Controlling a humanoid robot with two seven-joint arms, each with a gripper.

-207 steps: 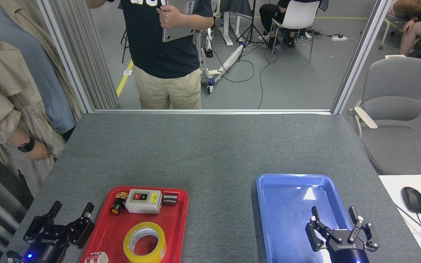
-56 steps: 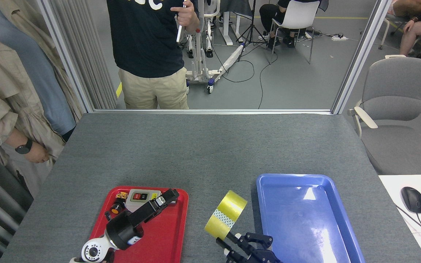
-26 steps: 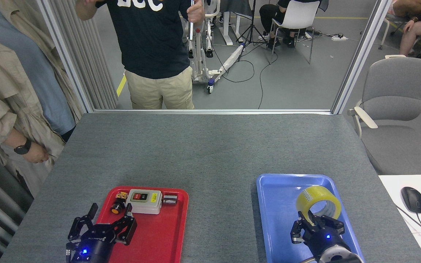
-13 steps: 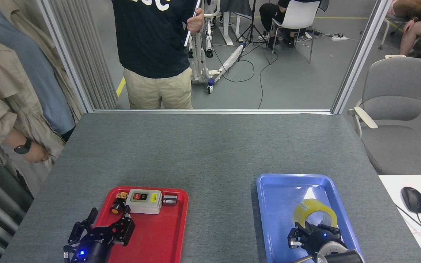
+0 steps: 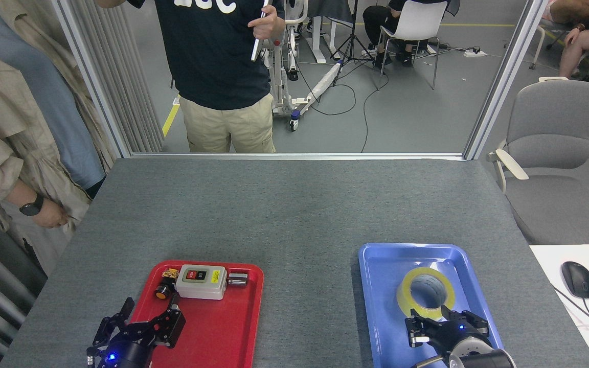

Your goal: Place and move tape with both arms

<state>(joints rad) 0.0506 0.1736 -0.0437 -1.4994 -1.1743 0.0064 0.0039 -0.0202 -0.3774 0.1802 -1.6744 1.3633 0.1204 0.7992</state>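
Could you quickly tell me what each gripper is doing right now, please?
Left gripper: open, holding nothing, at the red tray's left edge.
Right gripper: open, just at the near side of the tape, which lies flat in the blue tray.

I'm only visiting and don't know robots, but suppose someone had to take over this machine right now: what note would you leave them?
Left gripper: jaws open, holding nothing, low over the near-left corner of the red tray.
Right gripper: jaws open, empty, just at the near side of the tape.
The tape lies flat in the blue tray, hole facing up, free of both grippers.
The switch box and small parts sit at the far end of the red tray.
Done: tape is in the blue tray.
Left: probably only pulling both arms back; check whether another move is wanted.
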